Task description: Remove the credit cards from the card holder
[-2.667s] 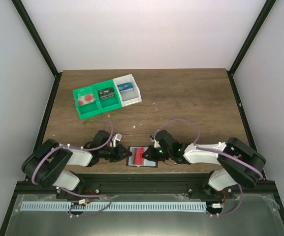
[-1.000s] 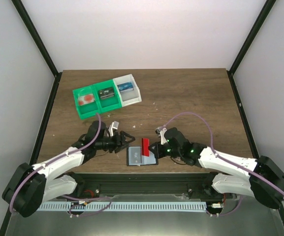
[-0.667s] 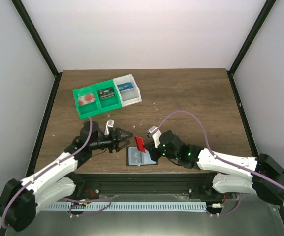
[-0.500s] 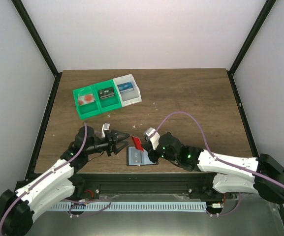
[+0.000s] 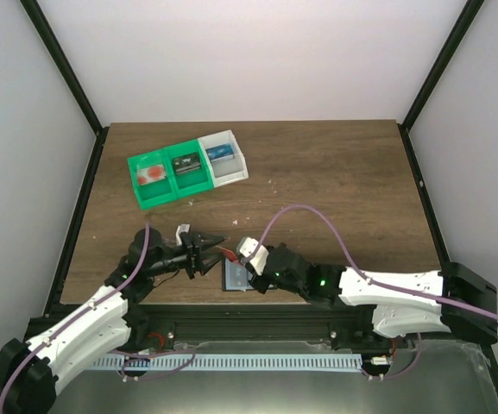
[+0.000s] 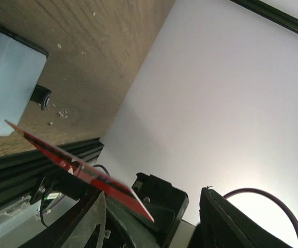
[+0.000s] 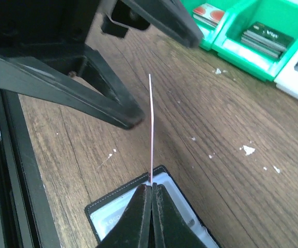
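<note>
Lower centre of the top view, the holder [image 5: 233,278] lies open on the desk [image 5: 335,181], blue-grey pockets up. The right claw [image 7: 152,187] pinches the lower edge of a red card [image 7: 151,124], holding it on edge over the holder. The left claw [image 5: 217,250] is spread, and the card's free end sits between its fingers [image 7: 92,90]. The tray [image 5: 158,200] is at upper left.

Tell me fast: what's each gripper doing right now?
Left gripper: open, holding nothing, its fingers spread close to the red card.
Right gripper: shut on the red card, holding it upright over the open card holder.
</note>
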### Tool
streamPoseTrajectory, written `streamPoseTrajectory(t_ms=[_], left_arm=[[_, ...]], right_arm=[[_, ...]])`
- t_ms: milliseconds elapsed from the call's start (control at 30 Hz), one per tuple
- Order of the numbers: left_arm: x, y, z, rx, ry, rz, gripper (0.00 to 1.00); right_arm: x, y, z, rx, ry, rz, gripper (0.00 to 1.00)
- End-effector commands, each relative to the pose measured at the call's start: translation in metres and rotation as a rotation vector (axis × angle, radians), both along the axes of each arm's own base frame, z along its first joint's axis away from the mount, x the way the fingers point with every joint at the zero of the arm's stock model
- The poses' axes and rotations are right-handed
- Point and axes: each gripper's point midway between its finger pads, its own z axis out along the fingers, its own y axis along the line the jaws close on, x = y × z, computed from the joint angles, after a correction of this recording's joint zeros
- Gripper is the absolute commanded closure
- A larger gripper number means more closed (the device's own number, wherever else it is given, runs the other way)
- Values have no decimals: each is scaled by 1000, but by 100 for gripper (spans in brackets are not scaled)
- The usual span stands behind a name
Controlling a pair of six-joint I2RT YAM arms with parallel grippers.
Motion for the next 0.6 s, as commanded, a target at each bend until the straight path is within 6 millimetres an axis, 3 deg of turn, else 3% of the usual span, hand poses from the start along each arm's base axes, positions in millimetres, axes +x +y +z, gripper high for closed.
streamPoseTrajectory(t_ms=[0,433,567], left_arm=[[-6,-2,-4,-74,100,-9,50],[-13,3,-15,-71,120,-3,93],[-15,4,-20,-67,119,-7,100]], right_arm=[[-4,17,30,20,-146,17,100],[-4,20,14,-42,-157,-25,100],[-4,20,13,-40,-141,-31,100]])
